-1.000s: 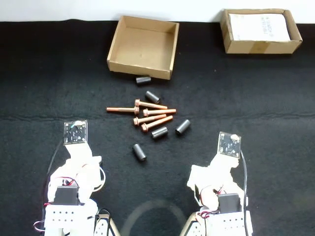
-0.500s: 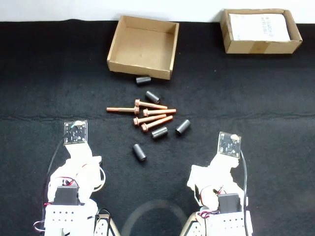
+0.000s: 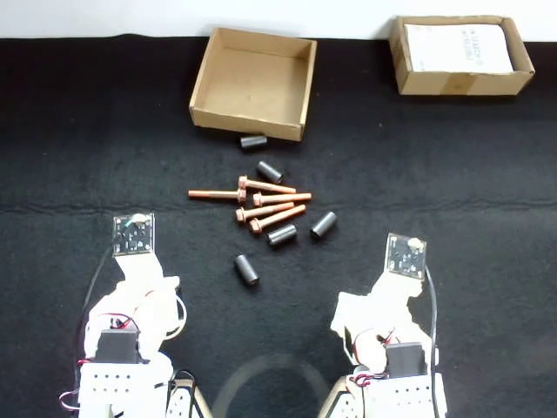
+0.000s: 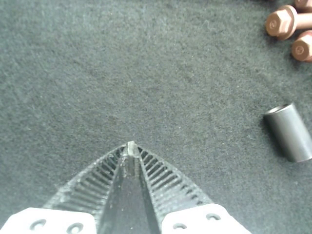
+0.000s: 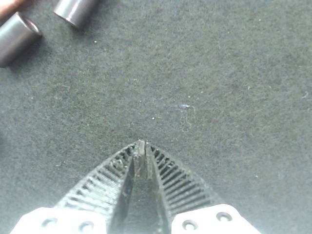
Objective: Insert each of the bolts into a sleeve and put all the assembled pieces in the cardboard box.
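Observation:
Several copper bolts (image 3: 261, 202) lie bunched at the table's middle, with dark sleeves around them: one (image 3: 246, 269) nearest the arms, two (image 3: 282, 234) (image 3: 324, 225) beside the bolts, two (image 3: 270, 171) (image 3: 253, 141) toward the open cardboard box (image 3: 253, 83). Both arms rest folded at the near edge. My left gripper (image 4: 129, 146) is shut over bare cloth, a sleeve (image 4: 289, 132) and two bolt heads (image 4: 279, 23) off to its side. My right gripper (image 5: 141, 144) is shut too, with two sleeves (image 5: 17, 31) (image 5: 75, 10) ahead of it.
A second cardboard box (image 3: 459, 54) holding white paper stands at the far right. Black cloth (image 3: 452, 174) covers the whole table.

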